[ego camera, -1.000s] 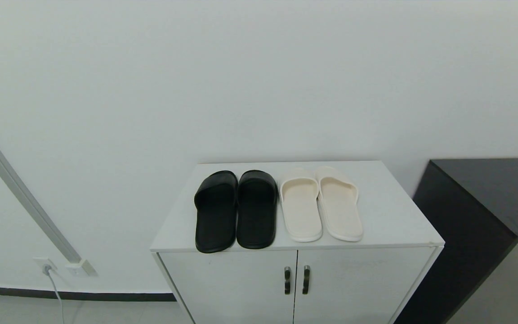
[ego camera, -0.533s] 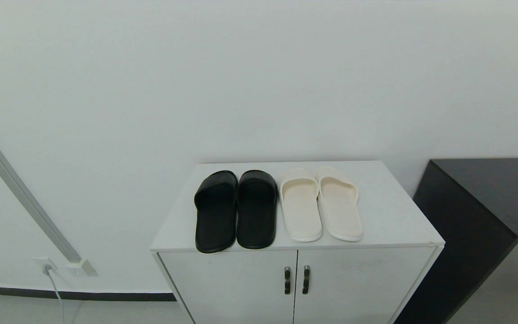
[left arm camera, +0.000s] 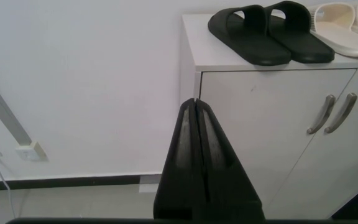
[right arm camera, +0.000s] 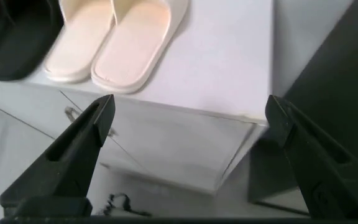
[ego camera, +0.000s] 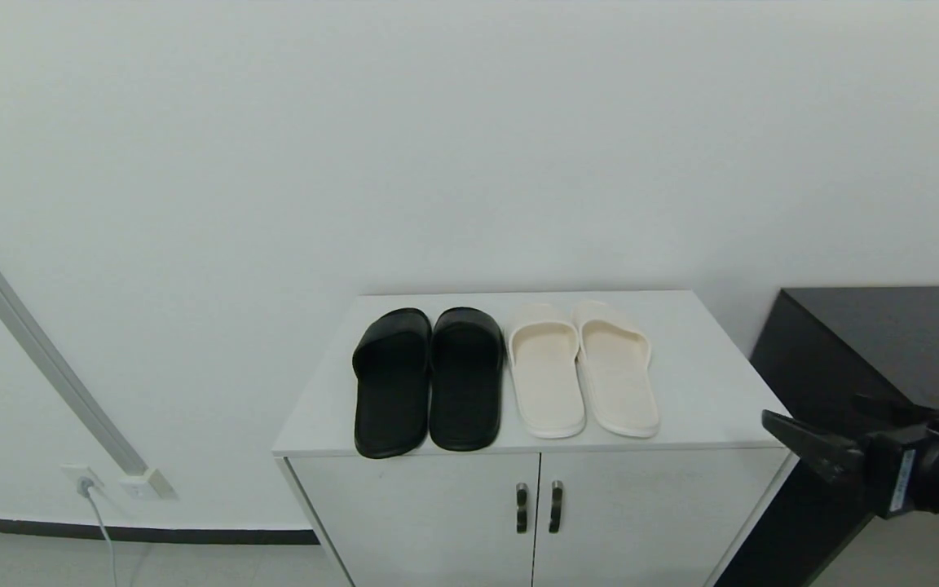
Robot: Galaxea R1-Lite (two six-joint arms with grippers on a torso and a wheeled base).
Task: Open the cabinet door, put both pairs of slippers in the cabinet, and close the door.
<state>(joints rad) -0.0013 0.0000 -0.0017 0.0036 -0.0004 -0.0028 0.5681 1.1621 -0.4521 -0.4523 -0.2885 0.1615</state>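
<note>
slippers on top of the cabinet, doors shut

white cabinet (ego camera: pixel 706 391) stands against the wall with both doors closed, its two metal handles (ego camera: pixel 536 506) side by side at the middle seam. black slippers (ego camera: pixel 429 379) and cream slippers (ego camera: pixel 584 371) lie on its top as two pairs, just beside each other, heels toward the front edge, the black pair on the left. right pincer (right arm camera: pixel 190 106) is spread wide and holds nothing; it hangs near the cabinet's right front corner, apart from it, in front of a black unit (ego camera: pixel 910 342), with its fingers aimed toward the cabinet. left pincer (left arm camera: pixel 195 109) has its fingers pressed together around nothing, low and facing the cabinet's left front corner. wall socket (ego camera: pixel 82 481) with a cable sits low on the left.
</note>
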